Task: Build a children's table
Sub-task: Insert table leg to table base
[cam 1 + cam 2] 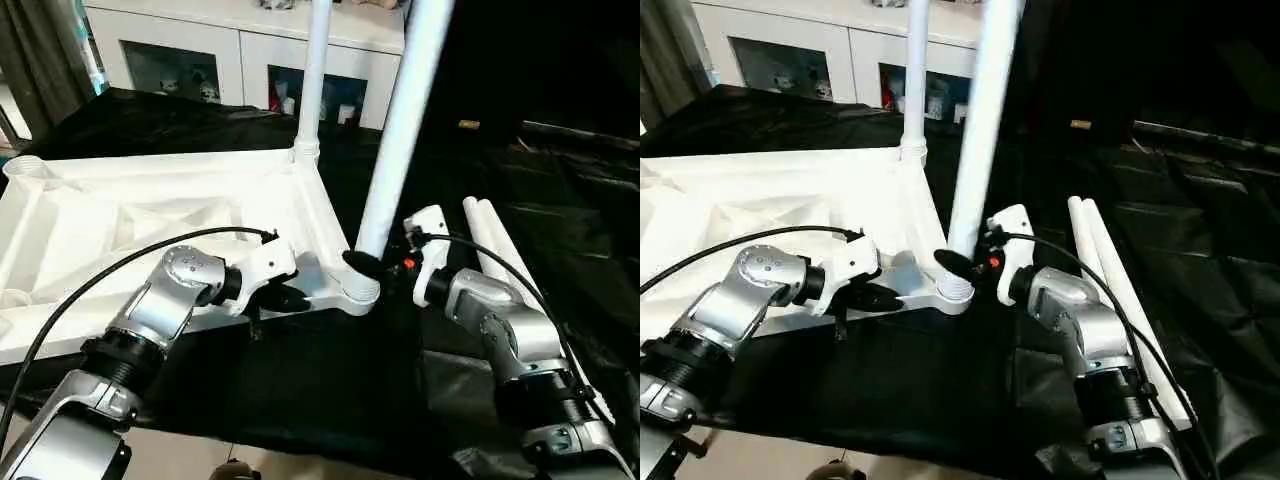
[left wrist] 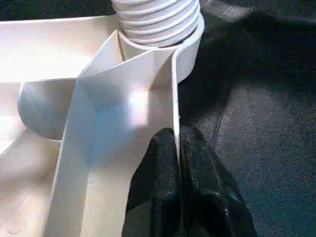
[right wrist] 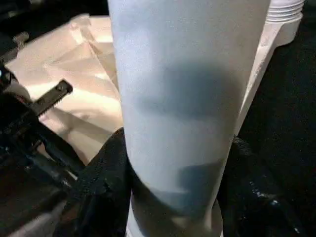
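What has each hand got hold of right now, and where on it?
The left hand pinches the tabletop by its thin side rim, near the corner socket. The right hand clasps the leg just above that socket.

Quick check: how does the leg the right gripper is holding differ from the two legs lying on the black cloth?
The held leg stands upright in the tabletop's near corner socket, with the right gripper closed round its base; the two spare legs lie flat on the black cloth, side by side, held by nothing. The held leg sits at the tabletop; the spare legs lie apart from it, on the robot's right. All are white tubes.
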